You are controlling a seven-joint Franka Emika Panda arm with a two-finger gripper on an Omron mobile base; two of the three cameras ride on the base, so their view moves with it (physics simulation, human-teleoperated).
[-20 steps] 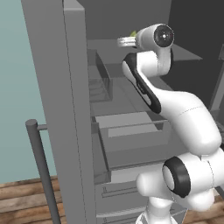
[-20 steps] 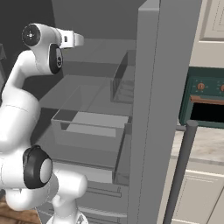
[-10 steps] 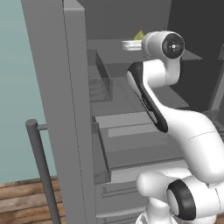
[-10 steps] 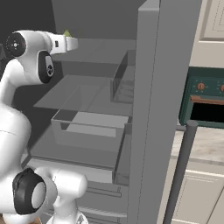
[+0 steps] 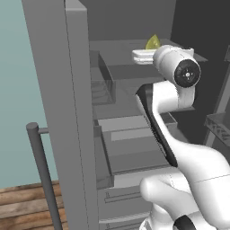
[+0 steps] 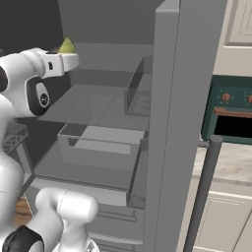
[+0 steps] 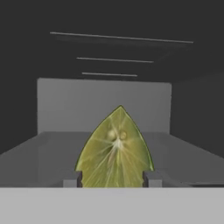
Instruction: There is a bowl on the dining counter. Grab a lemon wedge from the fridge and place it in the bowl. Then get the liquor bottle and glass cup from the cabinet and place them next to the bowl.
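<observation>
The lemon wedge (image 7: 116,148) stands point up between my two dark fingertips (image 7: 72,179), which press on its sides. My gripper (image 7: 113,178) is shut on it. From the base views, the wedge (image 5: 152,42) (image 6: 67,47) sticks up above the white hand of the gripper (image 5: 143,55) (image 6: 69,60), held over an upper shelf inside the open fridge (image 5: 49,90). The bowl, dining counter, liquor bottle, glass cup and cabinet are out of view.
The open fridge door (image 6: 172,123) stands to the right, its bar handle (image 6: 202,192) low in front. The other door's handle (image 5: 42,175) is at lower left. A clear drawer (image 6: 98,142) and door bins lie below the hand. An oven (image 6: 231,118) sits far right.
The hand has moved sideways and nearer the base, right in the left base view and left in the right base view, with the lemon wedge staying in its grip. The fridge has not moved.
</observation>
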